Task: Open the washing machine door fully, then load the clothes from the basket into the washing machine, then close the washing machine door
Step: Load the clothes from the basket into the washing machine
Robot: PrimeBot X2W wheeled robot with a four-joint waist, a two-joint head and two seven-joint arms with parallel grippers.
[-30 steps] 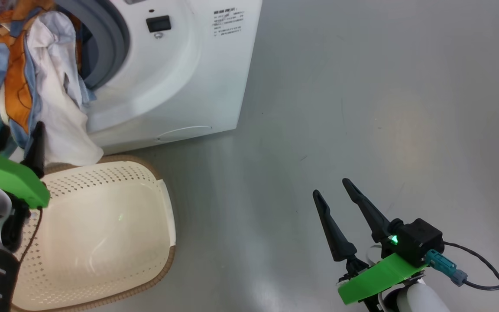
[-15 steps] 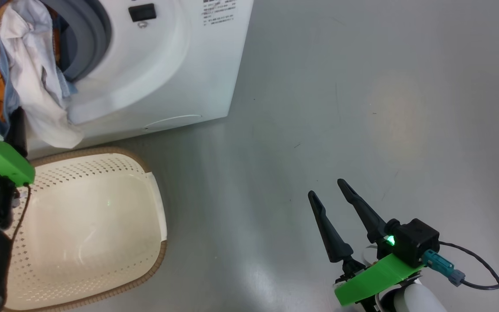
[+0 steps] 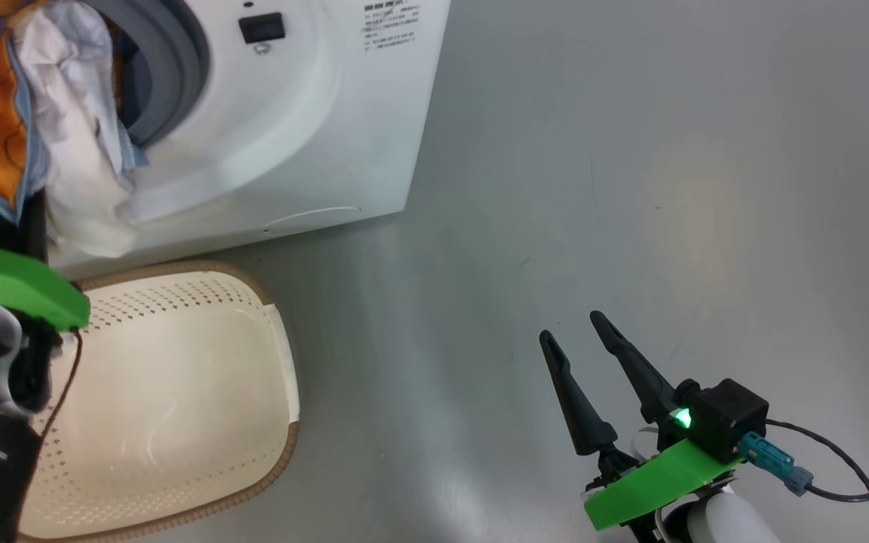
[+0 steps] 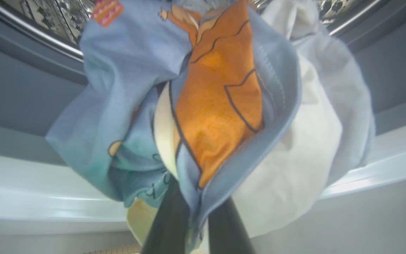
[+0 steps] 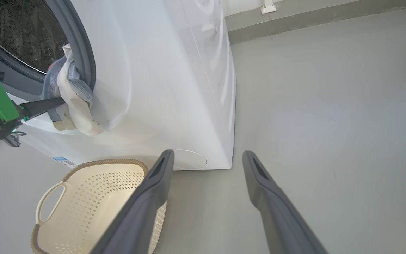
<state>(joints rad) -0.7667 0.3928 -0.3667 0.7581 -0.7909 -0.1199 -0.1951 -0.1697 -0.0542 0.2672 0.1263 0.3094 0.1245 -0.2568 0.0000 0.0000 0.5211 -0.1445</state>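
The clothes (image 4: 220, 106) are pinched by the left gripper (image 4: 197, 215), the washing machine (image 3: 314, 113) just ahead; the right gripper (image 3: 574, 332) is spread.

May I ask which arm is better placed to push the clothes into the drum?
Left: the left gripper is shut on the clothes at the washing machine mouth; the right gripper hangs open over the floor.

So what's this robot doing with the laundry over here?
It is loading laundry. The left gripper is shut on the clothes, a blue and orange bundle with white lining, at the mouth of the washing machine, where they hang over the grey rim of the opening. The basket below is empty. The right gripper is open, holding nothing, off to the side above the floor.
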